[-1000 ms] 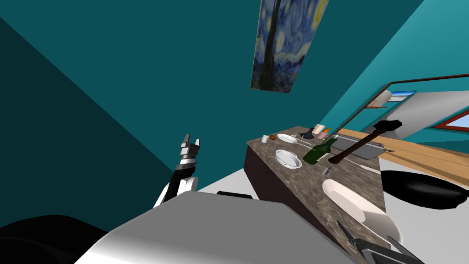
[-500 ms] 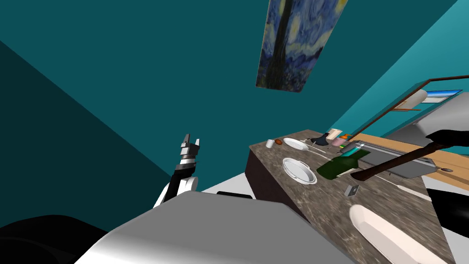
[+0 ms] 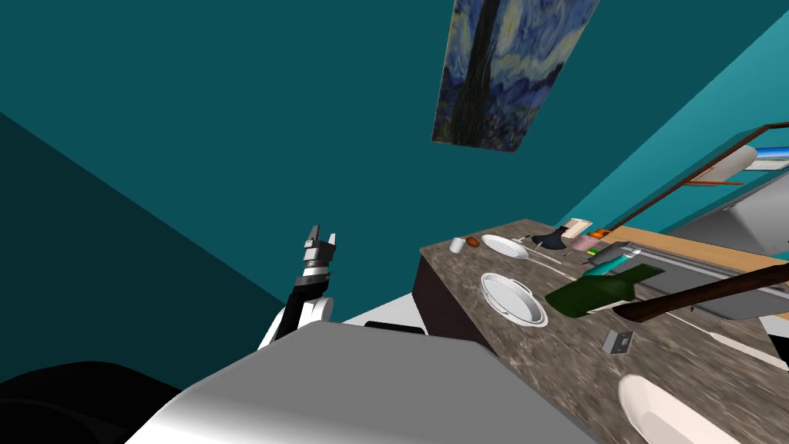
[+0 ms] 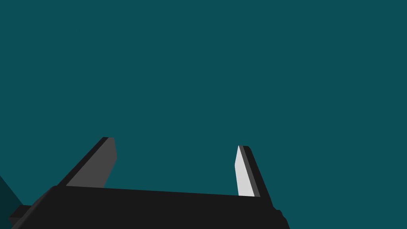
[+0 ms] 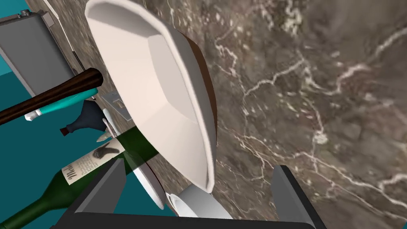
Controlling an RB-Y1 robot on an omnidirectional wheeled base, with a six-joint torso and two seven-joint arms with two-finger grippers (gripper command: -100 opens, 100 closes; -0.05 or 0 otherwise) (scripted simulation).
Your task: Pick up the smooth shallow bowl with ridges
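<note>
While the right gripper [image 5: 198,165] is standing released, with its two fingers spread wide, the cream oblong shallow bowl [image 5: 159,91] is lying directly ahead of it on the brown marbled countertop [image 5: 318,99]. This bowl is being taken as the task's thing because of its smooth inside creased by faint ridges. It is sitting at the near right end of the counter.

Its long axis is running along the counter, near to far, and roughly along the line in which the right gripper is pointing. Its near end is showing between the fingers, so they are spanning its short width. Whether they are level with the rim cannot be told.

The right arm is judged the nearer one. The left gripper [image 3: 320,248] is pointing upward well to the left of the counter, likewise released, facing the teal wall.

Beyond the bowl's far end a small grey card [image 3: 619,341] is lying flat. Farther on, a green wine bottle [image 3: 601,291] is standing upright beside a dark wooden handle [image 3: 709,293]. A round white rimmed dish [image 3: 514,299] is sitting to the bottle's left.
</note>
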